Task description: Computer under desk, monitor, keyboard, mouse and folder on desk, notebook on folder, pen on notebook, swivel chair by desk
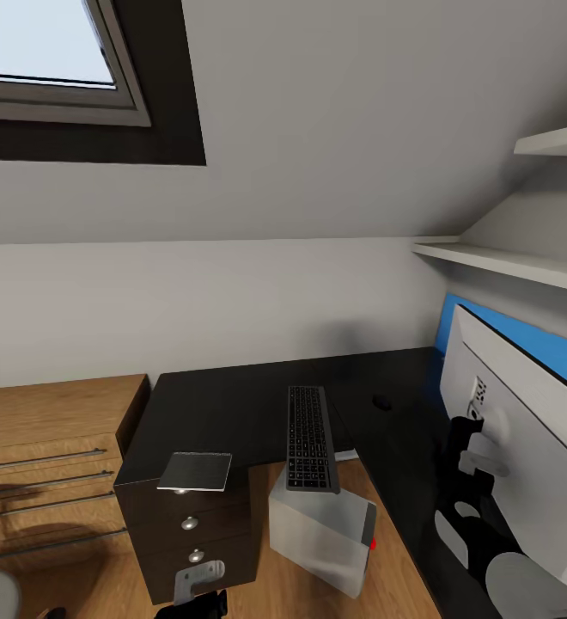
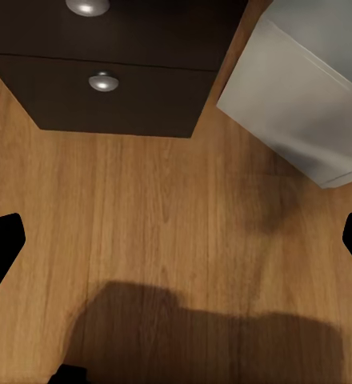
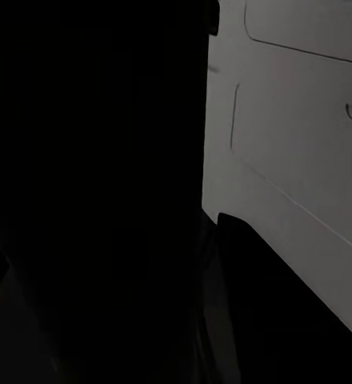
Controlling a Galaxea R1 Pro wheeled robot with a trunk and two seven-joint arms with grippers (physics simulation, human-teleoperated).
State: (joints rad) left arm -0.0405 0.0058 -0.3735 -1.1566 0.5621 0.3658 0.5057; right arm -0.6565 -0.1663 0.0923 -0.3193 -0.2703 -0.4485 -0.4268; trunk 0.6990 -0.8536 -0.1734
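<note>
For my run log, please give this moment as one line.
keyboard: half on desk, half on computer | notebook: desk corner | mouse: desk

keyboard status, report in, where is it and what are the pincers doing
Left pincer open over bare floor. Right pincer not visibly holding anything. Keyboard half on desk, front end resting on computer. Mouse on desk.

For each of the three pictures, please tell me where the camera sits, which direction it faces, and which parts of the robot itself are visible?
Head view: high, facing forward and down at the desk corner, keyboard and monitor; the right arm shows dark beside the monitor.
Left wrist view: near the left gripper, facing down at the floor; black fingertips at both edges.
Right wrist view: close against the monitor's pale back, mostly dark.
Shared: head and left wrist views both show the computer and drawer unit.
</note>
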